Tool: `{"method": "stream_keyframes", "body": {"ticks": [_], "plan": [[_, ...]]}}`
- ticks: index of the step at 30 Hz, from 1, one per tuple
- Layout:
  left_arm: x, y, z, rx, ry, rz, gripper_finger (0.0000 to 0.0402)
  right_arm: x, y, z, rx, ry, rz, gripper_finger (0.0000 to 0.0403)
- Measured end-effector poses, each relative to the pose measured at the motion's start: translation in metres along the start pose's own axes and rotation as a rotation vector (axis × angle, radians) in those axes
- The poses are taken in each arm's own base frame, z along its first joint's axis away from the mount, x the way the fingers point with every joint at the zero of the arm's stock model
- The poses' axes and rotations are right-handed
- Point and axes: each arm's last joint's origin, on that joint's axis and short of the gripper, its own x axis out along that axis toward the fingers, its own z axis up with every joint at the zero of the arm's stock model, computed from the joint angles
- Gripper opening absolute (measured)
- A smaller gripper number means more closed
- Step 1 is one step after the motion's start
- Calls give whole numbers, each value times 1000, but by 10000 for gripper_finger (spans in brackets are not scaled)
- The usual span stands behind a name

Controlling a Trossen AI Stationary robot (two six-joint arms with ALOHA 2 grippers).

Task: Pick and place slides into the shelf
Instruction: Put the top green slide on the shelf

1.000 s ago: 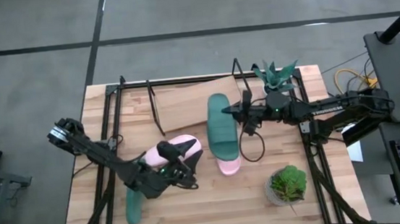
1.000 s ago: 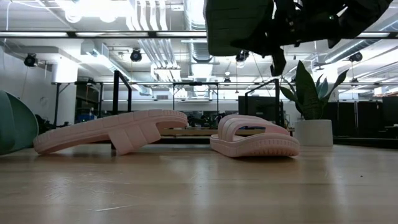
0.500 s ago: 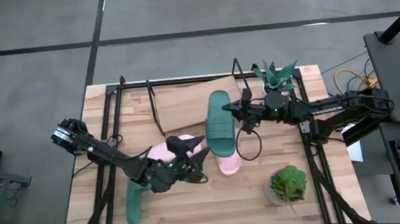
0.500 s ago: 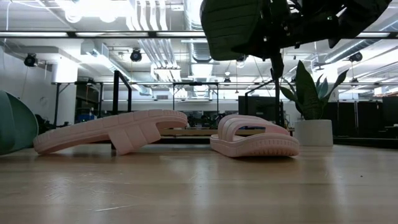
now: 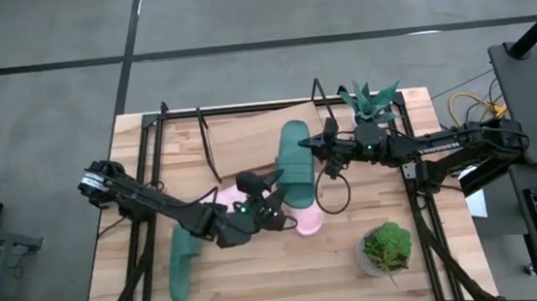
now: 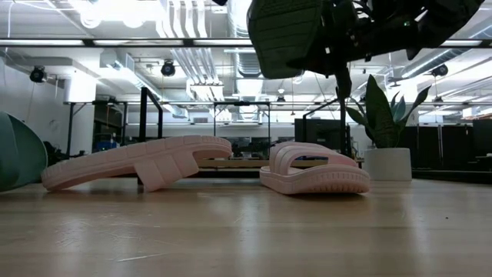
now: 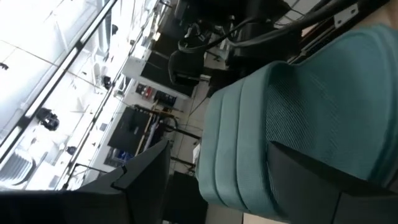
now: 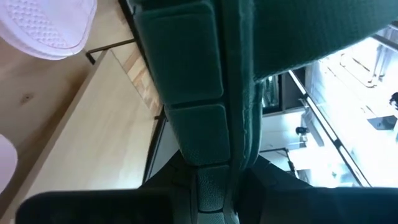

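My right gripper (image 5: 325,155) is shut on a dark teal slide (image 5: 296,163) and holds it in the air over the near edge of the shelf (image 5: 243,138), a slanted wooden board in a black wire frame. My left gripper (image 5: 274,191) is open at the near end of that slide. In the left wrist view its fingers (image 7: 144,174) stand on either side of the slide's end (image 7: 292,106); I cannot tell if they touch it. Two pale pink slides (image 6: 138,165) (image 6: 315,175) lie on the table, the first tilted. The second teal slide (image 5: 179,265) lies near the left front. My right gripper pinches the teal slide between its two fingers at the side edge (image 8: 239,146) that faces the table's right. The fingers come in level from the right, across the slide. The slide is lifted clear of the table, tilted, its ribbed underside (image 6: 284,35) showing in the low view.
A snake plant in a white pot (image 5: 370,103) stands at the far right by the shelf's end. A small leafy potted plant (image 5: 387,247) stands near the right front. Black arm-mount frames (image 5: 144,171) run along both table sides. A cable loop (image 5: 336,198) hangs below the right arm.
My left gripper has moved toward the table's right and a little toward the far edge, from over the left pink slide to the near end of the held teal slide. The teal slide has shifted slightly toward the shelf in my right gripper's hold.
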Motion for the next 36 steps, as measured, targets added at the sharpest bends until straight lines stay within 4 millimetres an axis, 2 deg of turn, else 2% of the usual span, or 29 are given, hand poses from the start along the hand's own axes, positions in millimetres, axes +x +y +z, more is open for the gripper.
{"method": "stream_keyframes", "body": {"ticks": [8,21,29,36], "plan": [[18,3,-11,40,51,3,251,0,0,-1,-4,19,-6,53],[17,-1,-8,54,6,-43,251,2,-9,-4,-7,12,-27,53],[26,1,-14,57,71,4,251,3,-10,-2,8,-11,-24,53],[36,6,-19,50,105,27,224,3,-9,-2,22,-3,-13,53]]}}
